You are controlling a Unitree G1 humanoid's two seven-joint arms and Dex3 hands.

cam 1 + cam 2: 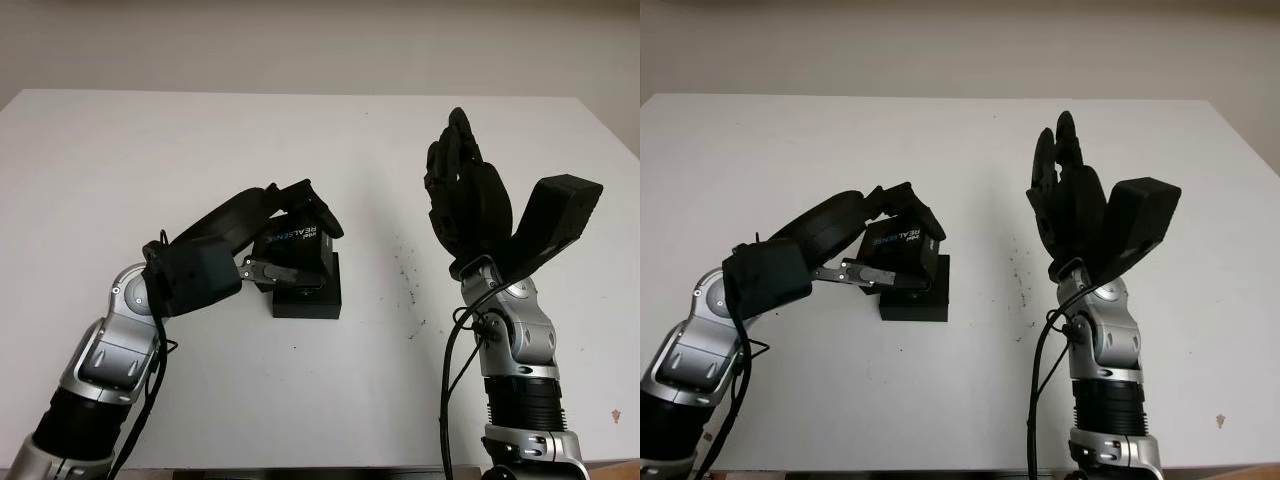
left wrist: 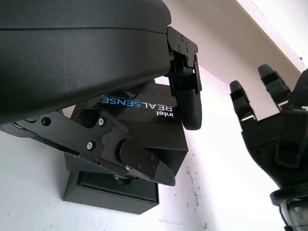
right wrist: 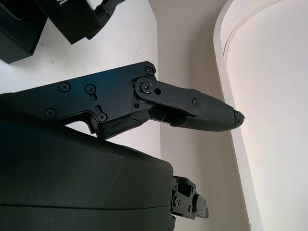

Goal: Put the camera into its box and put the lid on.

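Left hand grips the box lid over the open black box, centre of the white table.

The left hand [image 1: 285,235] reaches in from the lower left, forearm angled up and to the right, its black fingers [image 2: 186,103] curled over the lid's far edge and a thumb clamped on the near side. The lid [image 1: 292,250] is a matte black cardboard shell printed "intel REALSENSE" in white and blue; it is held tilted, one edge lower, right above the box [image 1: 310,297], and I cannot tell whether they touch. The box is a low, square-cornered black tray just left of the frame's centre; its inside is too dark to make out. The right hand [image 1: 465,195] stands raised at the right of the frame, palm upright, open and holding nothing, well apart from the box. The table [image 1: 120,160] is smooth white with small dark specks near its middle.
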